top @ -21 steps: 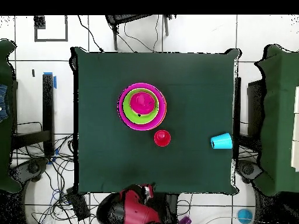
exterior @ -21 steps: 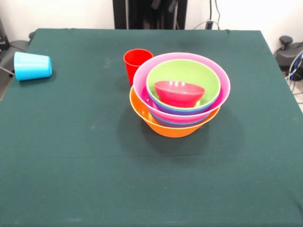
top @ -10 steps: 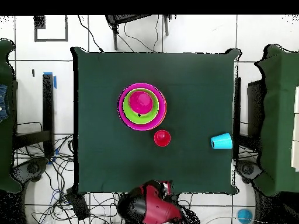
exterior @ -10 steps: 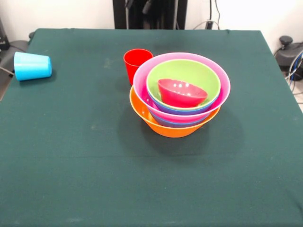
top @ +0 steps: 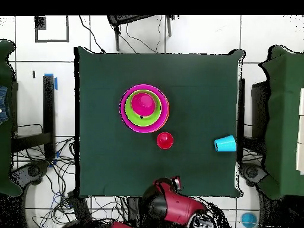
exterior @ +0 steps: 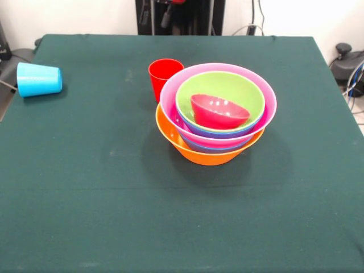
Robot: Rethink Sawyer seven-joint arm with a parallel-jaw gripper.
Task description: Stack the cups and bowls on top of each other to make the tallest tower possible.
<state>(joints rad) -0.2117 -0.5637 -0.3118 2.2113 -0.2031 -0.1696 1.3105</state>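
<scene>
I am viewing the red-and-black arm (top: 172, 205) hanging back at the table's near edge, finger state indiscernible, while the upright red plastic tumbler (top: 165, 141) is standing straight ahead of it, just beside the nested bowl tower (top: 145, 108) beyond.

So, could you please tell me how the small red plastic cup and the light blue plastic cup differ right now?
The small red plastic cup stands upright, mouth up; the light blue plastic cup lies on its side. The red one stands close behind the orange-based bowl tower; the blue one lies alone near the table's edge. Both are tapered, handleless and unstacked.
</scene>
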